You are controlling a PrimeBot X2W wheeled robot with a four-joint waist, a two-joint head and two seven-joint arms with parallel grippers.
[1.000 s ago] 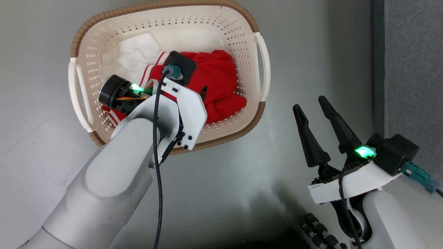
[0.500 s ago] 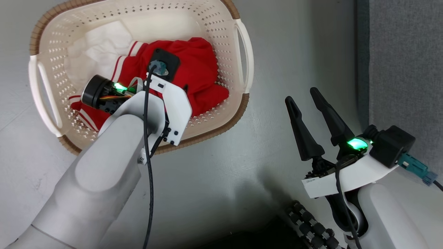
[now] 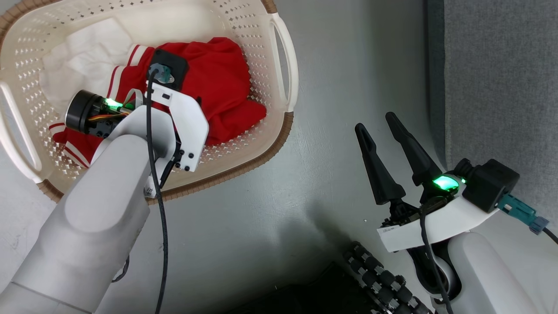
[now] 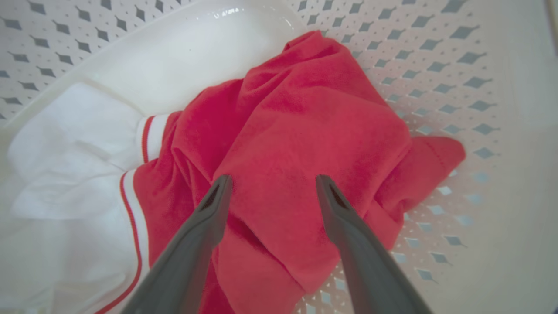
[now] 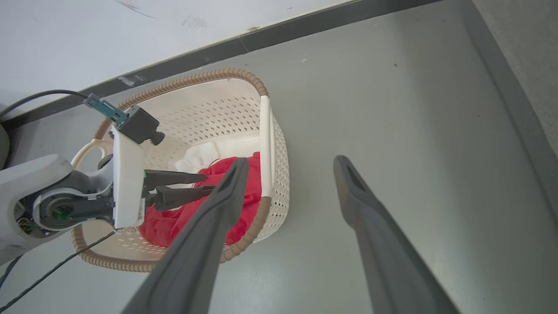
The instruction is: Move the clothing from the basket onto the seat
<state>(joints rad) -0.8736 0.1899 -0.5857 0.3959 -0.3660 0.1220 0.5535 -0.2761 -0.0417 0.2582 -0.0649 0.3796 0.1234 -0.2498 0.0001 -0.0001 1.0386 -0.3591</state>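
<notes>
The left gripper (image 4: 273,181) hangs inside the basket (image 3: 244,26), its fingers spread wide and pointing down at the heaped clothing (image 4: 305,131); nothing is pinched between them. In the left wrist view the two tips bracket a raised fold of the red garment; whether they touch it or sit just above it cannot be told. The red bundle lies directly under this gripper; its long axis seems to run from the near left of the basket toward the far right, and the raised ridge passes through the gap between the fingers, so a short drop and a squeeze would likely gather it. The white cloth piece (image 3: 74,56) lies to the far left of the red one, outside the fingers' span. The right gripper (image 3: 375,122) is spread as well and empty; it hovers over the bare floor (image 3: 305,196) between the basket and the seat (image 3: 501,87), well apart from the clothing, so the left arm is plainly the nearer. The seat lies at the right of the scene, beyond the right gripper; a lifted garment would have to travel rightward over the basket's wall.
</notes>
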